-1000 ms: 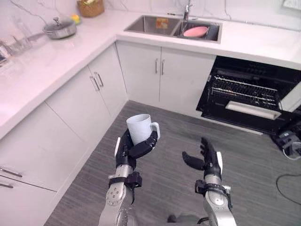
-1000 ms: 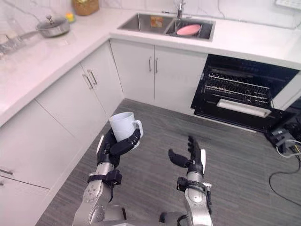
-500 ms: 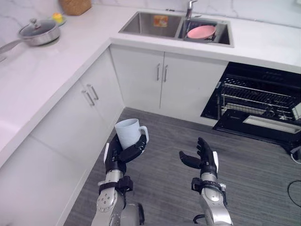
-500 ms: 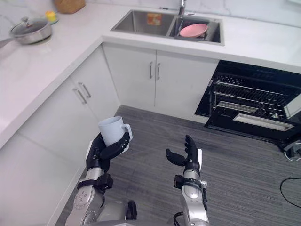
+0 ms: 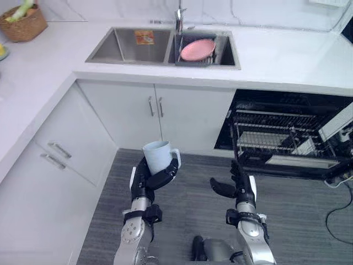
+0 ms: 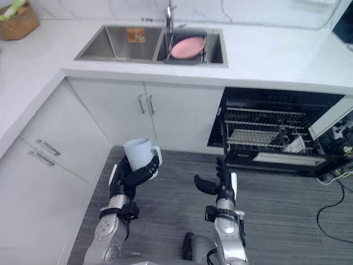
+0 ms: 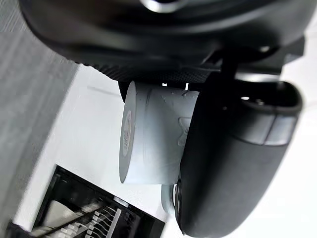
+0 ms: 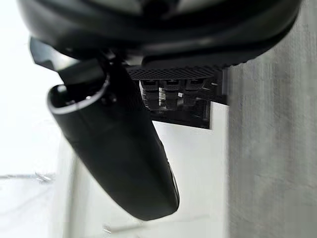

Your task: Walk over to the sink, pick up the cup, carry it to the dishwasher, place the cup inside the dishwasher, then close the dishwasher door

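Carrying the cup is the story in the left eye view: the left hand has its fingers curled round the pale mug, upright, handle turned toward the robot's right. The whole picture has swung since a second ago, so that is the camera turning, not the kitchen. The sink with its pink plate now sits straight ahead on the counter, and the open dishwasher, racks showing, is ahead to the right.

Over to the right eye view: same scene. The right hand is held out empty, fingers straight and thumb spread, just as before.

Left wrist view: the cup is clamped under the thumb, dishwasher racks beyond it.

Right wrist view: thumb and relaxed fingers, nothing in them.

My read is that pickup is done and the carry is under way; the approach, the placing and the door remain.
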Tool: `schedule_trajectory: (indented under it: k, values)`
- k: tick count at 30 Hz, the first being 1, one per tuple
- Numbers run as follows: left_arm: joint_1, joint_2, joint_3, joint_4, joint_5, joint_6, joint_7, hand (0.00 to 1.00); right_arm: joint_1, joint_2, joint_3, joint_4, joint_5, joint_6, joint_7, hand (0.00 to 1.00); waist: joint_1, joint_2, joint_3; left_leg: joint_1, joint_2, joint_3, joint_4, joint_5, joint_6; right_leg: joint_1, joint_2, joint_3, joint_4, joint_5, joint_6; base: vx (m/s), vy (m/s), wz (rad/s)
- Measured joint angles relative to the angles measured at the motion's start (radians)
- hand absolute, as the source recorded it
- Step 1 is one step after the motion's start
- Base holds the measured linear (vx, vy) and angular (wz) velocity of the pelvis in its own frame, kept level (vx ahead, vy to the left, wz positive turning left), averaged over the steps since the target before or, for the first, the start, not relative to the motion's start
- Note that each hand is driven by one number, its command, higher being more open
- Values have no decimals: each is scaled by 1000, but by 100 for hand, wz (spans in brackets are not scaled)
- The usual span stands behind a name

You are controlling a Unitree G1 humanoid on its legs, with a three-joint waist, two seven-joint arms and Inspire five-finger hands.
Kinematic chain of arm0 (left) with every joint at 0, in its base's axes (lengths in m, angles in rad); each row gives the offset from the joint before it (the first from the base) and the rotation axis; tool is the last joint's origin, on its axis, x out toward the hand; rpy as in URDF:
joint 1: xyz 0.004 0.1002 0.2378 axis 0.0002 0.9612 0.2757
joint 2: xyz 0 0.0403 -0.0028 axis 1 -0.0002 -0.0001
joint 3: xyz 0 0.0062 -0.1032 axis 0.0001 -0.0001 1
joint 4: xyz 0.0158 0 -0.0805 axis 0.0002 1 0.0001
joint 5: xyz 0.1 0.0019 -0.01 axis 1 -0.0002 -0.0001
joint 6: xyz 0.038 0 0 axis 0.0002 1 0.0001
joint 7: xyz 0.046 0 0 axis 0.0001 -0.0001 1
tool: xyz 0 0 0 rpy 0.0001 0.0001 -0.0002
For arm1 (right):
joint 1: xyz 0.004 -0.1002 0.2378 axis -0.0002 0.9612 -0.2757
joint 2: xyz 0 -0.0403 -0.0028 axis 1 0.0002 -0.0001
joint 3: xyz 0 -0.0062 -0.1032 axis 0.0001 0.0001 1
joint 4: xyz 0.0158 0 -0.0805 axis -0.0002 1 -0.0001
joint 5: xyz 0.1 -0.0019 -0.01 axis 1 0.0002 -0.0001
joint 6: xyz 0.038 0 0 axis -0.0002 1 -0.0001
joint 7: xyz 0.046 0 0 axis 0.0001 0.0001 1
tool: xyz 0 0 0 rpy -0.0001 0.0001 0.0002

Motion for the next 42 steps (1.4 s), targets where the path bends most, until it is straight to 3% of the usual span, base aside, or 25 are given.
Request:
schedule_trajectory:
  k: [1,3,6,7,8,9,10,11,12,15,18,19,20,22,24,25,29,31,34,35,36,38,39,40,42]
  values:
    - [7,0,2,-27,0,-1,-9,30,-2,3,4,-42,0,-4,-5,90,2,2,1,-79,7,-1,67,-21,5,36,3,15,-34,-11,5,265,50,-41]
    - [13,0,2,-57,0,-5,-15,30,-4,2,8,-85,0,-14,-12,90,17,0,1,-160,5,4,25,-67,28,66,3,47,-48,-34,2,245,93,-48]
    - [28,-1,12,-65,0,-10,-13,30,-5,1,7,-104,0,-16,-25,90,45,0,1,-200,-48,-35,-241,-104,41,106,-13,112,-41,-74,34,273,213,-58]
    - [30,-2,17,-65,0,-10,-13,30,-6,0,7,-104,0,-16,-30,90,50,-1,1,-208,-85,-72,-355,-99,35,110,-27,137,-23,-95,62,305,308,-53]
    - [30,-2,25,-65,0,-10,-12,30,-8,-1,6,-104,0,-16,-32,90,52,10,-4,-199,-124,-130,-485,-42,19,102,-37,167,8,-123,95,306,327,-69]
    - [33,-3,26,-64,0,-10,-10,30,-9,-2,7,-99,0,-15,-32,90,57,10,-6,-179,-140,-133,-500,25,28,100,-42,192,27,-141,108,316,347,-62]
    - [33,7,47,-62,0,-9,-1,30,-8,16,14,-86,1,-7,-31,90,52,-28,-15,-165,-162,-95,-502,11,46,103,-75,229,26,-154,119,330,329,-43]
    - [31,6,53,-65,0,-9,7,30,-8,21,18,-87,1,-7,-31,90,49,-37,-18,-166,-167,-82,-491,1,54,103,-84,242,18,-153,120,395,363,-49]
    - [29,6,58,-67,0,-9,18,30,-15,32,28,-95,1,-7,-28,90,52,-46,-23,-165,-172,-47,-456,-33,97,115,-103,266,-7,-144,135,360,313,-47]
    - [35,7,57,-76,0,-9,19,30,-15,41,44,-128,1,-8,-15,90,57,-49,-24,-121,-183,-5,-450,-61,138,121,-125,299,8,-136,150,218,184,-64]
    - [34,15,48,-114,0,-10,18,30,-11,43,46,-162,1,-18,1,90,54,-56,-25,-43,-178,54,-525,-98,115,21,-138,287,205,-138,198,131,82,-84]
    - [32,28,39,-128,0,-10,18,30,-11,46,44,-164,2,-20,6,90,50,-67,-24,-11,-176,85,-550,-100,119,-55,-153,253,346,-112,245,62,6,-62]
    - [32,40,23,-132,0,-10,19,30,-3,45,42,-163,3,-20,10,90,31,-66,-22,25,-169,91,-568,-106,128,-96,-170,199,433,-100,255,119,-20,-48]
    - [29,42,8,-137,0,-12,19,30,-3,43,43,-163,10,-22,18,90,7,-67,-23,59,-151,102,-579,-127,136,-141,-194,115,450,-137,200,139,-89,-26]
    - [19,43,3,-136,0,-15,19,30,-8,43,46,-164,20,-32,31,90,-1,-78,-30,73,-125,120,-573,-140,110,-196,-203,33,393,-155,157,158,-155,-30]
    - [13,44,2,-135,0,-18,19,30,-7,43,52,-169,23,-41,41,90,-4,-92,-37,68,-118,122,-548,-154,76,-207,-203,-8,286,-113,120,241,-230,-8]
    - [-19,3,-37,-82,19,-14,17,30,-2,13,27,-185,57,-45,43,90,-15,-43,-42,93,-88,46,-581,-150,31,-164,-154,-54,228,-108,97,225,-163,7]
    - [-26,2,-41,-82,22,-14,8,30,7,13,26,-200,59,-46,43,90,-18,-26,-36,99,-64,23,-542,-139,16,-114,-131,-71,193,-110,94,196,-111,6]
    - [-23,1,-27,-84,22,-15,10,30,71,14,47,-308,65,-48,50,90,-4,-9,-24,10,-10,-2,-246,-64,2,2,-102,-70,105,-109,93,148,-31,-5]
    - [-17,1,-18,-87,22,-15,10,30,83,13,51,-330,71,-55,51,90,1,-15,-23,-9,0,-8,-198,-62,-2,19,-102,-70,89,-108,94,126,61,-7]
    - [-9,1,-16,-98,21,-15,10,30,87,13,51,-359,85,-68,51,90,2,-8,-28,-32,0,-21,-186,-104,-2,41,-102,-66,71,-106,97,139,123,-13]
    - [-8,1,-13,-111,21,-20,9,30,74,12,45,-377,98,-91,51,90,15,-4,-32,-67,-16,-33,-282,-151,25,47,-104,-49,54,-99,109,123,153,-25]
    - [-10,1,-13,-111,21,-22,8,30,64,12,43,-376,101,-95,52,90,26,-1,-34,-80,-41,-62,-436,-127,30,43,-106,-33,48,-93,125,82,160,-34]
    - [-10,6,-12,-109,21,-22,8,30,64,12,43,-368,104,-97,57,90,30,-1,-39,-77,-51,-69,-480,-91,4,39,-111,-20,50,-93,130,106,220,-35]
    - [-8,9,4,-102,22,-21,15,30,77,37,46,-348,139,-94,81,90,23,-53,-56,-55,-104,-41,-537,-64,23,43,-141,21,-1,-75,161,134,180,-5]
